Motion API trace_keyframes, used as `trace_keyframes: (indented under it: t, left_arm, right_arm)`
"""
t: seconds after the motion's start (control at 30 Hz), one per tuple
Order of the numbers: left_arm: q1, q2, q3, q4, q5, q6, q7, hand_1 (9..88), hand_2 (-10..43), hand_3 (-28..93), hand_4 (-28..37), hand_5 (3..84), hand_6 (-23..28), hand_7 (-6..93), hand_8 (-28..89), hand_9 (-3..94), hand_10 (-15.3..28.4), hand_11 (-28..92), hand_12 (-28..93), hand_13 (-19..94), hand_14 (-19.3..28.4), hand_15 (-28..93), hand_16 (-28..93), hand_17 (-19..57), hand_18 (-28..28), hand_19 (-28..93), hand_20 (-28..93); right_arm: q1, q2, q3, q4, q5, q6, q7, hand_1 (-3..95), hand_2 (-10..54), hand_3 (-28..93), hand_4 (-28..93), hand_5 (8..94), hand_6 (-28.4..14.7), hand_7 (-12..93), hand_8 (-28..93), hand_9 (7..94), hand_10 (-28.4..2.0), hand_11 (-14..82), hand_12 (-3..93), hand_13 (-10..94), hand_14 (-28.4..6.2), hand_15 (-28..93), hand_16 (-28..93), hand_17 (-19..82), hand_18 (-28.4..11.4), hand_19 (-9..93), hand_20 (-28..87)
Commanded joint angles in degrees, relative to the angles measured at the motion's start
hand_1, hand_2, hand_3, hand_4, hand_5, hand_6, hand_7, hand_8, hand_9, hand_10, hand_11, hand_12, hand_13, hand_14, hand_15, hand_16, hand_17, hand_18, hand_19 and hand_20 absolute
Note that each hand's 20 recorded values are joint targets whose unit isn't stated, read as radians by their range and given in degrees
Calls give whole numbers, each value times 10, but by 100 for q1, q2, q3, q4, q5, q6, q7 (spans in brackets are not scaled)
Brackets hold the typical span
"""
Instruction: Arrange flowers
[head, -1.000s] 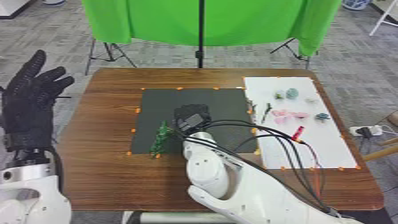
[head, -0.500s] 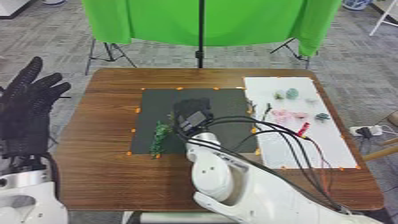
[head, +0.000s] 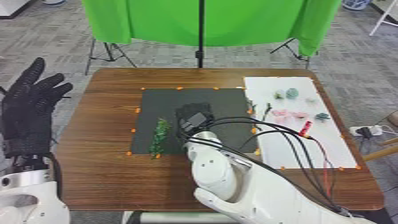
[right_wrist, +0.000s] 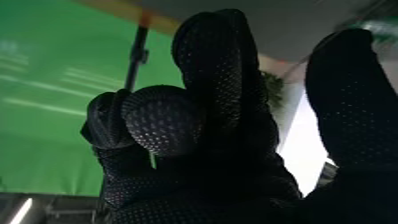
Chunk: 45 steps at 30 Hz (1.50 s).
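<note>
In the head view my left hand (head: 34, 112) is raised, open, off the table's left side. My right hand (head: 195, 116) is above the black mat (head: 178, 96), right of a leafy green sprig (head: 161, 136) lying upright on the mat's left part. Pink flowers (head: 284, 115), green succulent-like pieces (head: 291, 93), a blue-green one (head: 322, 116) and a thin dark stem (head: 266, 112) lie on the white sheet. In the right wrist view my right hand (right_wrist: 209, 165) has some fingers straight, others bent, and the thumb apart. Blurred greenery (right_wrist: 272, 90) appears behind the fingers; whether it touches them is unclear.
The white sheet (head: 311, 150) covers the right part of the brown table (head: 98, 175). Black cables (head: 266, 125) and a red connector (head: 306, 128) hang along my right arm above it. A green backdrop (head: 160, 20) stands beyond the table.
My left hand has shifted slightly left and down in the head view. My right hand moved up a little, then back down and slightly right. The red connector swung right; the sprig stays on the mat.
</note>
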Motion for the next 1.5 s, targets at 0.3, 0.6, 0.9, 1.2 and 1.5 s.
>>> trace_keyframes:
  t: [0.3,0.6,0.9,1.2,1.5]
  left_arm:
    - [-157,-69,163,116,41,-161,-111,237,80,737,-238,332,66,98,-70,323,180,261,150,220,228,523,-44,-99,205,428,275]
    - [-51,-101,82,72,71,-155,-132,239,77,738,-234,333,66,100,-71,326,180,264,150,219,228,523,-45,-100,205,428,275]
    - [99,-148,-2,49,8,-124,-54,242,74,738,-232,334,67,100,-71,327,180,265,149,220,228,523,-45,-100,204,427,275]
    - [240,-351,-67,63,-200,-136,132,227,76,730,-250,335,67,99,-71,326,180,265,149,219,229,522,-45,-100,205,427,275]
    - [252,-326,23,85,-289,-65,206,213,80,736,-279,334,67,96,-70,324,179,262,150,220,229,520,-44,-99,204,424,274]
  right_arm:
    - [100,-102,-284,353,-435,-39,97,352,-69,684,-231,816,-40,118,-107,857,-144,456,223,810,-96,743,205,459,-271,932,420]
    - [421,90,-605,202,-438,198,291,360,-95,647,-239,770,-57,151,-100,797,-157,522,237,789,-97,770,210,461,-272,932,433]
    - [428,364,-415,-169,-151,735,375,340,-95,637,-240,651,-104,153,-102,706,-194,563,232,745,-111,802,208,452,-270,932,433]
    - [206,1174,690,-797,1407,1287,1234,332,-68,660,-220,649,-95,125,-100,715,-196,494,196,725,-126,772,172,430,-266,931,328]
    - [-116,1532,1529,-382,1948,1197,1912,329,-66,665,-219,653,-104,120,-100,719,-198,446,189,721,-132,737,157,419,-266,930,232]
